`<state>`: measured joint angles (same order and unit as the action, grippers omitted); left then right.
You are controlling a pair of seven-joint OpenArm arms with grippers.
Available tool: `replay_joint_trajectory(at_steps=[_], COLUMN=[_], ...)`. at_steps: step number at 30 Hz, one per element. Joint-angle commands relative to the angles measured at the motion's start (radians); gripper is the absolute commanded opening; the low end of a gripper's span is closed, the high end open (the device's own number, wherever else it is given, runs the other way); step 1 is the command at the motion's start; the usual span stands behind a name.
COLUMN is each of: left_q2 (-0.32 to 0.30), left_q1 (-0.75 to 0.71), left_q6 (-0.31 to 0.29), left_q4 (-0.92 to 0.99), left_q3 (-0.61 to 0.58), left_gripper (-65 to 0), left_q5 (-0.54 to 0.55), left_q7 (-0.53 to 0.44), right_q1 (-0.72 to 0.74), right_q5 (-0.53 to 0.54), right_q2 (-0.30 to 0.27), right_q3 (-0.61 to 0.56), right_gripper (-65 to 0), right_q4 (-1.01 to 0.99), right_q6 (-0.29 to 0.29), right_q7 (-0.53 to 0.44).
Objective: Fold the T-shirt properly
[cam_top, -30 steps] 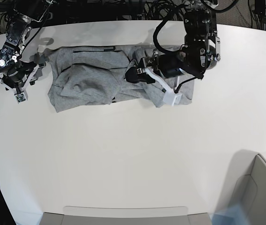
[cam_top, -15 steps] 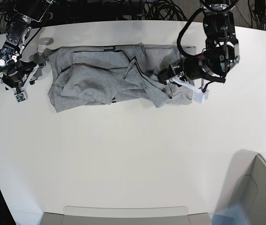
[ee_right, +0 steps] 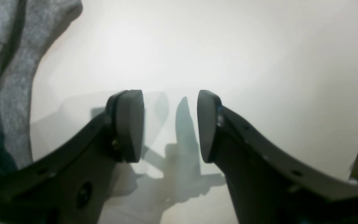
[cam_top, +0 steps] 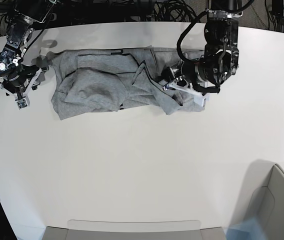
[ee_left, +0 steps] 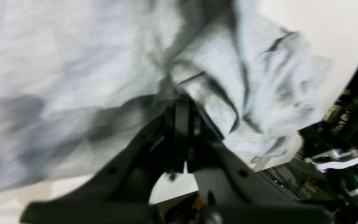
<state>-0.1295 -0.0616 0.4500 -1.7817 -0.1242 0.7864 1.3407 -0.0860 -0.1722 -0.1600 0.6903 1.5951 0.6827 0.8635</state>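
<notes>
At the far edge of the white table (cam_top: 142, 165), the left gripper (cam_top: 169, 82) has just shut above the crumpled heather-grey cotton T-shirt (cam_top: 102, 85), while the right gripper (ee_right: 169, 124) waits part open, holding nothing.

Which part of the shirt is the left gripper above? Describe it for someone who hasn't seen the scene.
On the white table, the T-shirt lies crumpled along the far edge. At its end nearest the left arm, the left gripper is shut above a raised, creased fold of grey fabric; the rest lies flatter.

Base overhead; wrists close, sharing T-shirt (cam_top: 112, 82).
</notes>
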Motion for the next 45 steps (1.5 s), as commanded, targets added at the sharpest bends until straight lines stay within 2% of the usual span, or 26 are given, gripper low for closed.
replay_joint_trajectory(at_steps=[1,9,14,18,23,27,33,38,40,43,45], left_q2=[0.006,0.018,0.02,0.02,0.018,0.012,0.011,0.011,0.011,0.011,0.011], left_q1=[0.035,0.125,0.131,0.119,0.081,0.053,-0.03,-0.048,-0.048,-0.05,-0.05], left_q6=[0.037,0.039,0.039,0.039,0.039,0.04,0.04,0.037,0.037,0.036,0.034], left_q4=[-0.01,0.035,0.033,-0.037,-0.205,-0.18,-0.146,-0.145,-0.145,-0.145,-0.139], left_q3=[-0.016,-0.17,-0.203,-0.205,-0.197,-0.151,-0.114,-0.114,-0.114,-0.111,-0.111], left_gripper=[-65.0,-65.0,-65.0,-65.0,-65.0,-65.0,-65.0,-65.0,-65.0,-65.0,-65.0], left_q5=[0.035,0.034,0.037,0.041,0.126,0.121,-0.008,-0.04,-0.04,-0.04,-0.04], left_q7=[0.009,-0.082,-0.091,-0.088,-0.083,-0.091,-0.08,-0.088,-0.088,-0.082,-0.08], right_q1=[0.01,0.015,0.042,0.076,0.099,0.101,0.096,0.091,0.091,0.102,0.104], right_q5=[0.006,0.007,0.01,0.01,0.01,0.01,0.006,0.006,0.012,0.093,0.178], right_q2=[-0.014,-0.014,-0.008,0.038,0.122,0.185,0.259,0.305,0.308,0.296,0.251], right_q3=[0.004,0.004,0.002,0.001,-0.068,-0.105,-0.148,-0.166,-0.166,-0.157,-0.139], right_gripper=[-37.1,-37.1,-37.1,-37.1,-37.1,-37.1,-37.1,-36.7,-36.6,-34.1,-30.9], right_q4=[0.018,0.02,0.021,0.084,0.215,0.265,0.267,0.271,0.287,0.31,0.31], right_q6=[0.015,0.015,0.015,0.015,0.015,0.015,0.015,0.015,0.015,0.015,0.015], right_q7=[-0.016,-0.016,-0.016,-0.016,-0.01,-0.013,-0.007,-0.002,0.059,0.257,0.394])
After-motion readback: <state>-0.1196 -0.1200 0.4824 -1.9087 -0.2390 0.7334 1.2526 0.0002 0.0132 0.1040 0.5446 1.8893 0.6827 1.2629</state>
